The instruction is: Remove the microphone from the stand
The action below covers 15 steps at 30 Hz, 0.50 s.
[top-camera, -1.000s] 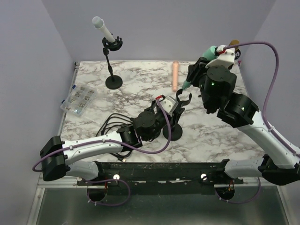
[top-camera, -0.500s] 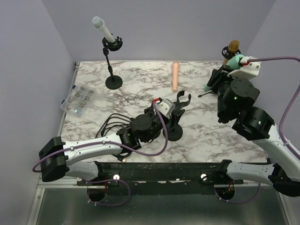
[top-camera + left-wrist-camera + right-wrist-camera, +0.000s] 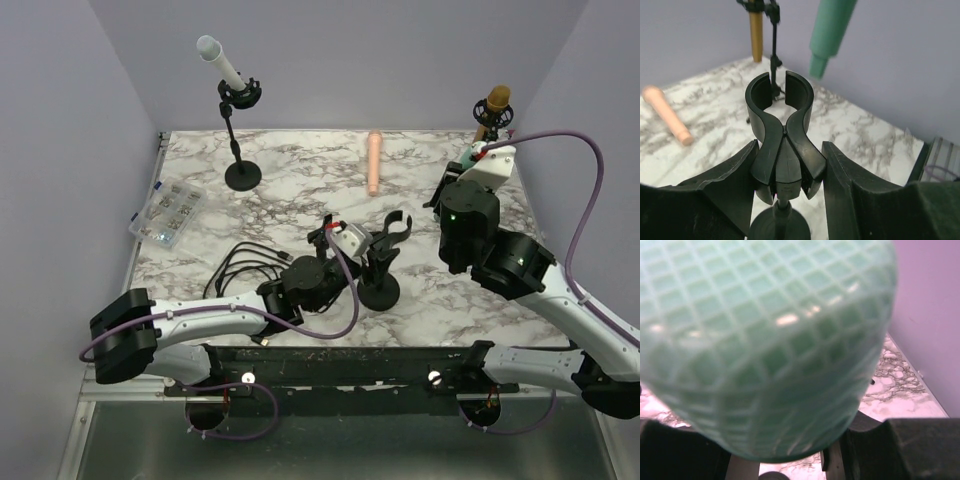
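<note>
The green microphone's mesh head (image 3: 765,340) fills the right wrist view. My right gripper (image 3: 790,460) is shut on it and holds it in the air at the right rear of the table (image 3: 470,155). Its green handle (image 3: 830,30) hangs above and behind the stand's clip. The black stand has an empty two-pronged clip (image 3: 390,228) and a round base (image 3: 378,292) at the table's middle. My left gripper (image 3: 362,248) is shut on the stand, just below the clip (image 3: 785,110), one finger (image 3: 730,185) on each side of its neck.
A white microphone (image 3: 218,60) on a stand is at the back left. A gold microphone (image 3: 493,102) on a stand is at the back right. A pink microphone (image 3: 374,160) lies on the marble. A clear parts box (image 3: 168,210) and black cables (image 3: 240,265) lie at the left.
My right gripper has carried the green microphone from above the stand out to the right rear, then back in and down a little. My left gripper has shifted the stand slightly right and nearer.
</note>
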Tool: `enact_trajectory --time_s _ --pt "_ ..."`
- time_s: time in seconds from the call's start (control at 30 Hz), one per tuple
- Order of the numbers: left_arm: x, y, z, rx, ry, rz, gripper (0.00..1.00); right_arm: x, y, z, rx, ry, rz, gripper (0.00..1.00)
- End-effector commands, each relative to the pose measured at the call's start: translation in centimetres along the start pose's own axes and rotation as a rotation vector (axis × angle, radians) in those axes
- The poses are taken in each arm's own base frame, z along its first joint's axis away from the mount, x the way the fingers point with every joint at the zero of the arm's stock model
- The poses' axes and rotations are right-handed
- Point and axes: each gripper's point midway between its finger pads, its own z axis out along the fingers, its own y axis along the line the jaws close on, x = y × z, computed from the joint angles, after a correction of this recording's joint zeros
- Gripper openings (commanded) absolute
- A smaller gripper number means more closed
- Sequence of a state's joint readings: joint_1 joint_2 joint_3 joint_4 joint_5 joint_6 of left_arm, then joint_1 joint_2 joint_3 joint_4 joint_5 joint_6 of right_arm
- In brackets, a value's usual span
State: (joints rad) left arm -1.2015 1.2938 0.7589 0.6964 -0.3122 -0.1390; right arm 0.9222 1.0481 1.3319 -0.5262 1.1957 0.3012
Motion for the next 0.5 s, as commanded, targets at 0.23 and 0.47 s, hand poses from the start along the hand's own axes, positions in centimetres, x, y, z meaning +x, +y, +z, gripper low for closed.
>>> enact_trajectory --time_s 0.23,0.47 --pt "17.6 0.8 -5.6 -0.007 0.553 0.053 0.0 -0.1 -1.6 -0.4 0.046 -0.011 0.035 0.01" --pt "16.8 2.1 -5.1 -0.089 0.586 0.118 0.0 0.6 -1.6 -0.4 0.039 -0.003 0.025 0.01"
